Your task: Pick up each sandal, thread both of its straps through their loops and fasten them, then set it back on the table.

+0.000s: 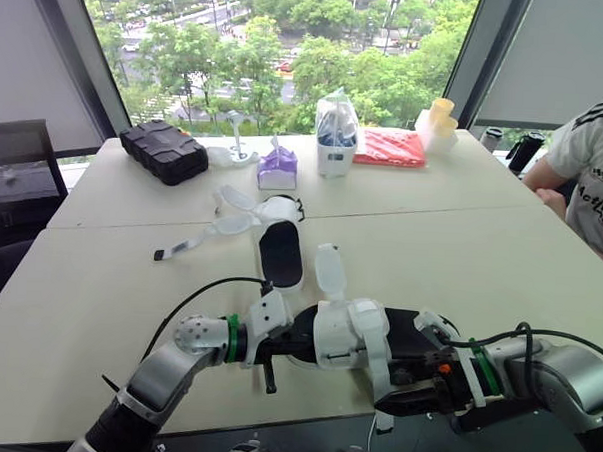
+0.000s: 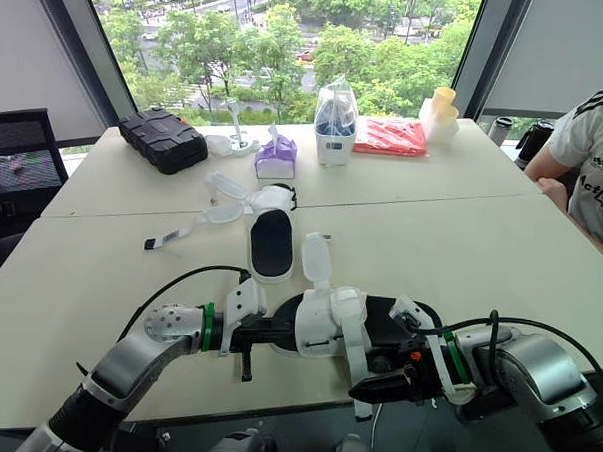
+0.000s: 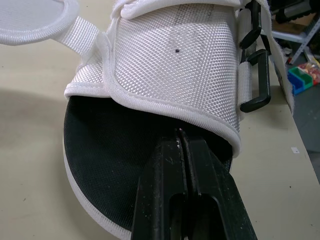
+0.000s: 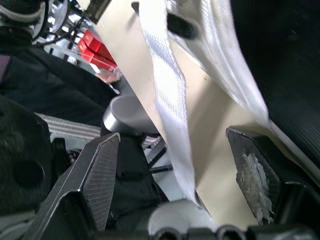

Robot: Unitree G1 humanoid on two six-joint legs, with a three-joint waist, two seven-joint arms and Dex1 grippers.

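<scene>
One white sandal with a black insole (image 1: 352, 333) lies at the table's front edge, between my two grippers. My left gripper (image 3: 182, 140) is shut, its tips on the insole at the hem of the white mesh upper (image 3: 175, 65). Black loops (image 3: 257, 75) sit on the upper's side. My right gripper (image 4: 175, 170) is open at the sandal's other end, and a loose white strap (image 4: 170, 100) hangs between its fingers (image 4: 95, 175), over the table edge. The second sandal (image 1: 278, 250) lies farther back with its straps spread open.
Along the window side stand a black case (image 1: 165, 150), a purple tissue pack (image 1: 278, 168), a white bag (image 1: 335, 135), a red bag (image 1: 390, 147) and stacked cups (image 1: 439, 122). A person (image 1: 594, 169) sits at the table's right. A black chair (image 1: 18, 174) stands at the left.
</scene>
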